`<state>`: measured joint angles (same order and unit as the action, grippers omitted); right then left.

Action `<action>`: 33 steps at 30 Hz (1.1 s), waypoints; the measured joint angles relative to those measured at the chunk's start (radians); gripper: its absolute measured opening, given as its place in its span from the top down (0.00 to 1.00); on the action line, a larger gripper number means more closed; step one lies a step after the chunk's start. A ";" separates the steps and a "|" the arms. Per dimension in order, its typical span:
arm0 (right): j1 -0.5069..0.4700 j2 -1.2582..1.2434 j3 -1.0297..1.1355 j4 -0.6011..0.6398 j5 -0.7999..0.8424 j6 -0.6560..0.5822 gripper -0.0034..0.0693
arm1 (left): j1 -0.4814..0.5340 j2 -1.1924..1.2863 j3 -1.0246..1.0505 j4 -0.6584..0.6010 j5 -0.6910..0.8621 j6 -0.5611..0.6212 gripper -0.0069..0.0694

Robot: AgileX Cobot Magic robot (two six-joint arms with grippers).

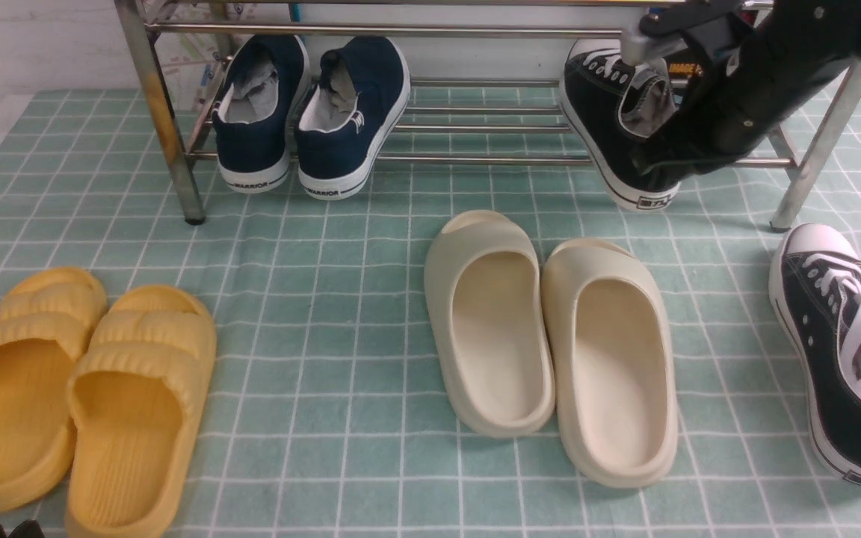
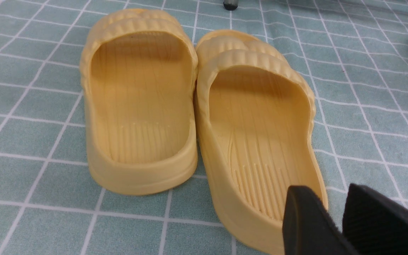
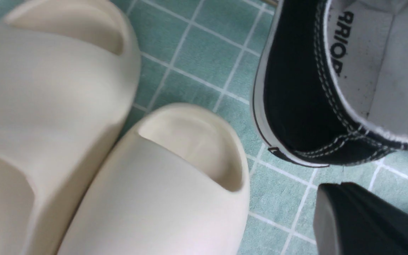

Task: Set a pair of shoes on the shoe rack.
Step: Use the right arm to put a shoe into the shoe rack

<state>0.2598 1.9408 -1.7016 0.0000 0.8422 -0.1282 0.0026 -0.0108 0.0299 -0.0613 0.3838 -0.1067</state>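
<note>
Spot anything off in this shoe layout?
One black sneaker sits on the rack, heel overhanging the front bar; the other sneaker lies angled on the cloth by the rack's right leg.

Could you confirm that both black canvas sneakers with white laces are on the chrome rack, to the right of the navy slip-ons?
No: only one black canvas sneaker with white laces is on the chrome tube shoe rack, right of the navy slip-on sneakers; the front view shows the other sneaker lying on the green checked cloth.
</note>
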 joint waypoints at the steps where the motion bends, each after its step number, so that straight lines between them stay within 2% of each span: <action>1: 0.000 0.005 0.000 0.000 -0.001 0.001 0.95 | 0.000 0.000 0.000 0.000 0.000 0.000 0.67; 8: 0.000 0.084 0.000 -0.012 -0.073 0.020 0.95 | 0.000 0.000 0.000 0.000 0.000 0.000 0.67; 14: 0.001 0.091 0.000 0.041 -0.180 0.034 0.95 | 0.000 0.000 0.000 0.000 0.000 0.000 0.67; 19: 0.001 0.093 0.000 0.062 -0.193 0.039 0.95 | 0.000 0.000 0.000 0.000 0.000 0.000 0.67; 29: 0.001 -0.009 -0.005 0.061 -0.063 0.041 0.93 | 0.000 0.000 0.000 0.001 0.000 0.000 0.67; 33: 0.001 -0.088 -0.010 0.061 0.021 0.045 0.85 | 0.000 0.000 0.000 0.001 0.000 0.000 0.67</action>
<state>0.2607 1.8525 -1.7117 0.0609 0.8628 -0.0832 0.0026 -0.0108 0.0299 -0.0607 0.3838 -0.1067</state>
